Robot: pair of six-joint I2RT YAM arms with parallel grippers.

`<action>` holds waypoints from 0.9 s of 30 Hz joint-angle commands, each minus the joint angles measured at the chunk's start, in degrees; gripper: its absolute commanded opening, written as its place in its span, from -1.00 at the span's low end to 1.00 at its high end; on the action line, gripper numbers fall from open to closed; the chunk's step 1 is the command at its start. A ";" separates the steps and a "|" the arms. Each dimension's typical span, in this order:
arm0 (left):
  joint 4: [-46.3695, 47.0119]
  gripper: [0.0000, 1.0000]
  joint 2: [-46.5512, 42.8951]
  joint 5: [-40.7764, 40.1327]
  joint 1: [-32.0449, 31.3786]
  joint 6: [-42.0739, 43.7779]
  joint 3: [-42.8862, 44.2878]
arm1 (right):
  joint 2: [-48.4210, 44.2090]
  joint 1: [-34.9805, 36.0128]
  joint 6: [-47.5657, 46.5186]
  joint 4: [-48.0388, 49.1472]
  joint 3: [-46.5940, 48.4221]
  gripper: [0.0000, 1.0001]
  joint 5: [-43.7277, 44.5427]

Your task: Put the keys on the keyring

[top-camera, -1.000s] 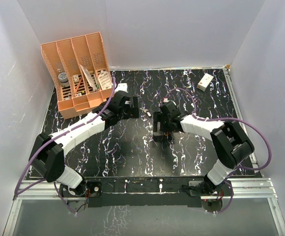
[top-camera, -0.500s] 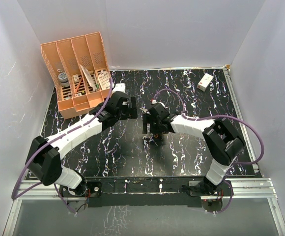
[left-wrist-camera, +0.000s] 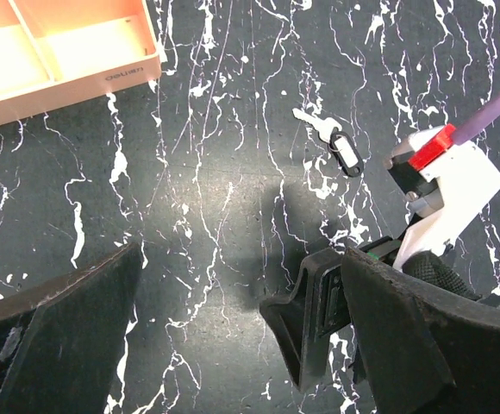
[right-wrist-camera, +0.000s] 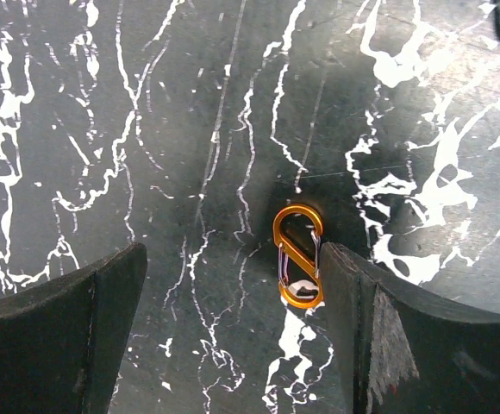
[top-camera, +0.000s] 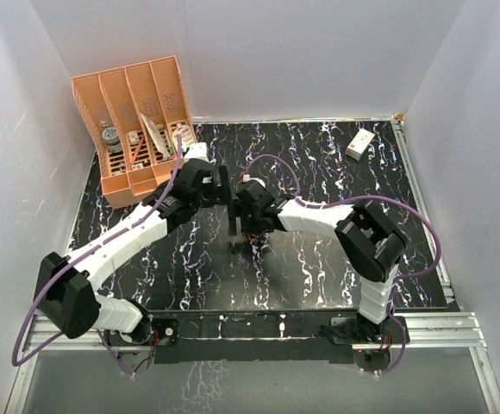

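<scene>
An orange organizer with four slots stands at the far left corner of the black marbled surface. One white box lies well apart at the far right. Both arms meet near the middle, close to the organizer.

In the left wrist view, the right arm's white wrist sits near the keys. There is one set: a silvery key joined to a dark tag, lying flat on the surface.

The left pincer hangs wide apart, holds nothing, and is clear of the keys.

The right pincer is also spread wide. The single orange keyring lies flat between its fingers, just beside the one at image right. Contact cannot be told.
</scene>
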 commanded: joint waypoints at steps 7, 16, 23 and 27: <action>-1.72 0.97 -4.08 -1.56 1.49 0.59 -0.66 | -2.57 0.87 -0.60 -1.18 3.48 0.62 4.78; -2.35 0.88 -5.21 -2.81 1.55 -0.31 -1.24 | -6.32 -2.25 -3.31 -2.99 2.24 0.67 9.79; -0.98 0.78 -4.08 0.75 1.58 -3.13 -3.35 | -14.00 -9.93 -6.39 -1.91 0.66 0.69 10.47; 0.20 0.69 -1.08 5.30 0.96 -6.74 -4.08 | -16.81 -13.31 -7.99 -1.69 0.61 0.69 10.85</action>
